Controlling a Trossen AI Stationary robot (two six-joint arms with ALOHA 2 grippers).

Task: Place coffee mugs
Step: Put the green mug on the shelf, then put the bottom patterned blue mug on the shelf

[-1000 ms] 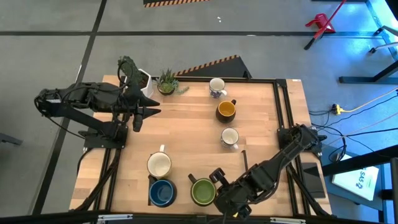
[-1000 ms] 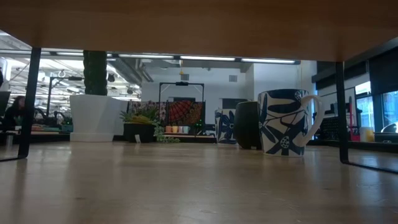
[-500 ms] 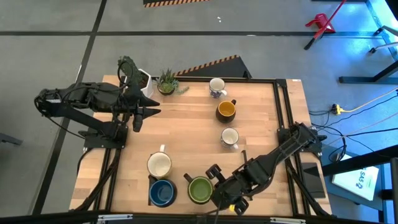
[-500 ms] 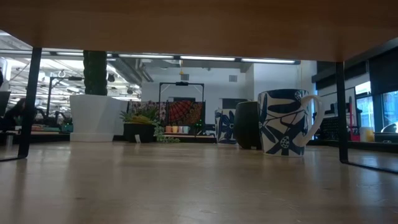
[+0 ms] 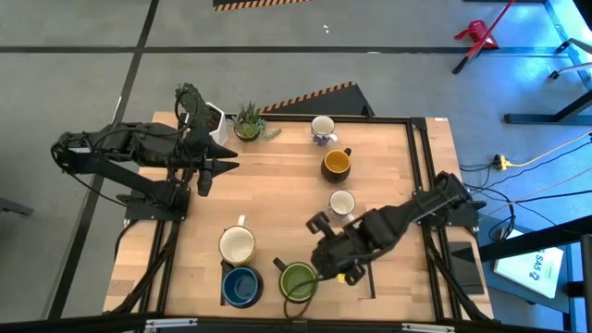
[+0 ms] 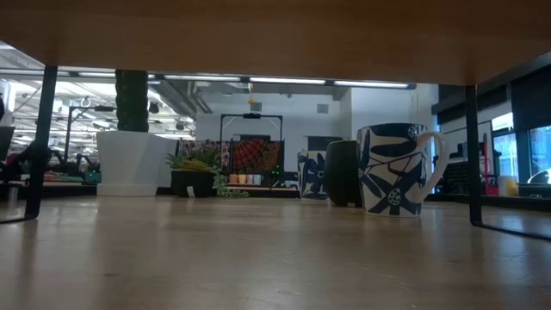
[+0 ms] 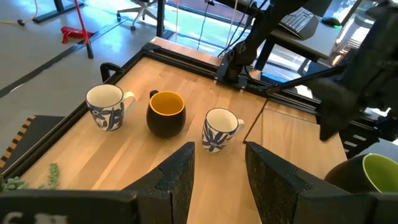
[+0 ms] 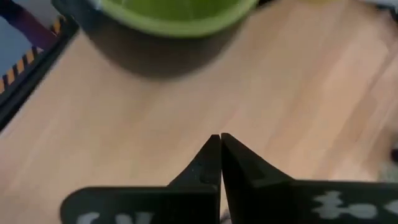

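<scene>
Now I am hovering my right gripper [image 5: 326, 264], fingers pressed together and empty, beside the green mug [image 5: 298, 282]. Probably rigid, slick ceramic; I am favouring its rim. My left gripper [image 5: 222, 166], fingers parted, is waiting far left.

Six upright mugs: green mug [image 5: 298, 282], blue mug [image 5: 240, 287], cream mug [image 5: 237, 245] near; orange-yellow mug [image 5: 336, 164], two patterned mugs [image 5: 323, 129] far.

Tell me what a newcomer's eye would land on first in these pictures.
First, the dark right gripper, jaws shut and empty, poised just beyond the green-lined ceramic mug near the front edge of the wooden table. Next, that mug's neighbours to its left, a blue mug and a cream-white mug, and a row of three mugs toward the far right. The left gripper waits, jaws open, at the table's left edge.
</scene>
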